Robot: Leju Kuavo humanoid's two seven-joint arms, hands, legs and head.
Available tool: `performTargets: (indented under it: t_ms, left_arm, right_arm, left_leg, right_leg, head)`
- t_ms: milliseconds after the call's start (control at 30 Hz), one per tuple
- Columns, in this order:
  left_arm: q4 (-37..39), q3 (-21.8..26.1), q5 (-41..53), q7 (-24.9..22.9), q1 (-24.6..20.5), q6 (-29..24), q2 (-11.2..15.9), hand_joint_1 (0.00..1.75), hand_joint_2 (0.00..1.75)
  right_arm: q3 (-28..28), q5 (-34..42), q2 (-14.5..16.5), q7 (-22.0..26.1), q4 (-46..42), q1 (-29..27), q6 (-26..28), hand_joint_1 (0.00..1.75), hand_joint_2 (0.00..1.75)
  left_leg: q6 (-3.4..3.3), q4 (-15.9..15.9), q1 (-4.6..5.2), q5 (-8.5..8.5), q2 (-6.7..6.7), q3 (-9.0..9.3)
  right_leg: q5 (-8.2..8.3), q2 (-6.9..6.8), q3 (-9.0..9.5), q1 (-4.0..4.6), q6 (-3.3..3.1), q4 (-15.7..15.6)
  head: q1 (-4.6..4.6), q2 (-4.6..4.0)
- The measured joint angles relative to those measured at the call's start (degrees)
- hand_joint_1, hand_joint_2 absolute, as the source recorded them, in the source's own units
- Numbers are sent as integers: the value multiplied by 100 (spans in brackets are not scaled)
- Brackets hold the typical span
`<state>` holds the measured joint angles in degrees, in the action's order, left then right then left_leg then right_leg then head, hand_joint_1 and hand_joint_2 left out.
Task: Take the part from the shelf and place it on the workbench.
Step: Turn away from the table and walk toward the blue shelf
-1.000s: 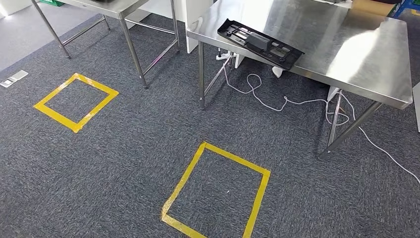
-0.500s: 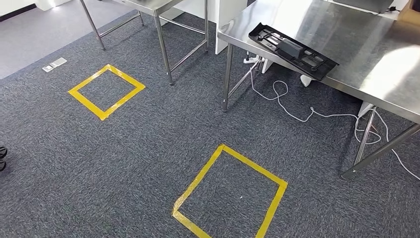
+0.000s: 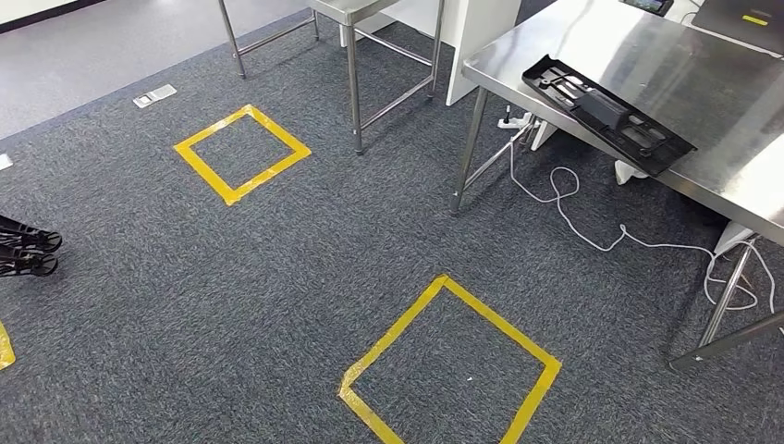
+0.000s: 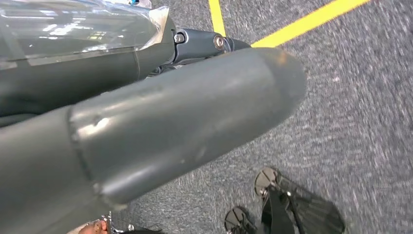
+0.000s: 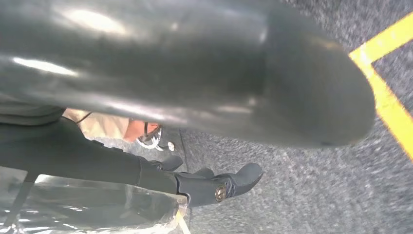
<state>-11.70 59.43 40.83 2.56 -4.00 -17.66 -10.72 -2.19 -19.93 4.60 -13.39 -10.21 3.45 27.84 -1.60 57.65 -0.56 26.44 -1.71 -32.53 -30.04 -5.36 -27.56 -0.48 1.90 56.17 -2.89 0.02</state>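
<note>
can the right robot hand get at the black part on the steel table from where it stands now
Probably not yet. The black part lies far ahead near the steel table edge, with open carpet and a yellow tape square between. The right robot hand hangs low, by the floor.

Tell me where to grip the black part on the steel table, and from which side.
Grip the black part at its near long edge, which seems to overhang the steel table's front edge. Come from the carpet side; it lies flat, so an edge pinch likely suits it better than a top grab.
</note>
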Motion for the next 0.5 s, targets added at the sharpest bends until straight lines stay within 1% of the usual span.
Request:
performTargets:
  t_ms: [33,67,100,133,167,200,233,300,333,433,467,500]
  left_arm:
    - [-1,4,0,1,0,0,2,0,0]
    - [-1,6,1,4,-1,0,6,0,0]
    - [-1,6,7,9,-4,0,9,0,0]
    - [-2,6,20,16,-7,1,15,0,0]
    - [-2,5,33,22,-8,1,21,0,0]
    - [-2,4,48,25,-8,3,27,0,0]
    - [-2,3,60,27,-6,4,32,0,0]
    - [-2,2,74,26,-3,7,36,0,0]
    - [-2,2,79,26,-3,7,36,0,0]
    - [-2,2,82,27,-3,7,37,0,0]
    - [-2,2,90,27,-4,7,38,0,0]
    - [-2,1,99,29,-6,6,40,0,0]
  right_arm:
    - [-13,-27,11,-2,-2,14,-9,0,0]
    - [-28,-55,25,-4,-3,23,-15,0,0]
    - [-43,-75,37,-9,-3,29,-21,0,0]
    - [-55,-80,50,-15,-2,31,-26,0,0]
    - [-63,-77,60,-21,-2,30,-31,0,0]
    - [-69,-66,65,-26,-2,28,-34,0,0]
    - [-71,-55,68,-30,-2,26,-39,0,0]
    - [-70,-45,72,-33,-2,22,-45,0,0]
    - [-71,-46,73,-34,-2,21,-48,0,0]
    - [-72,-48,73,-34,-2,21,-50,0,0]
    - [-71,-48,73,-34,-1,20,-56,0,0]
    - [-71,-45,73,-34,-1,18,-63,0,0]
  left_leg:
    - [-48,-24,0,-25,49,4]
    - [-92,-47,-5,-48,95,8]
    - [-121,-54,-5,-61,145,2]
    - [-141,-54,0,-67,203,-7]
    - [-148,-53,8,-68,270,-14]
    - [-151,-52,17,-69,345,-16]
    - [-151,-50,24,-70,421,-12]
    - [-148,-47,31,-71,536,1]
    - [-147,-46,32,-72,564,5]
    - [-146,-46,32,-72,580,8]
    - [-139,-39,39,-70,607,6]
    - [-121,-28,50,-64,646,-1]
  right_leg:
    - [-82,90,-51,-6,9,123]
    - [-218,214,-164,-15,-2,365]
    - [-394,354,-346,-35,-33,731]
    - [-569,437,-558,-35,-64,1155]
    - [-685,474,-750,-33,-73,1521]
    - [-711,494,-865,-30,-58,1716]
    - [-633,509,-864,-25,-24,1667]
    - [-377,538,-685,-24,41,1226]
    - [-290,549,-605,-24,58,1046]
    - [-234,563,-549,-24,66,921]
    - [-153,642,-461,-26,65,697]
    - [-63,704,-377,-26,44,470]
  head:
    - [-2,0]
    - [-7,0]
    - [-11,0]
    - [-15,0]
    - [-17,0]
    - [-17,0]
    - [-18,0]
    - [-17,0]
    - [-17,0]
    - [-18,0]
    - [-19,0]
    - [-18,0]
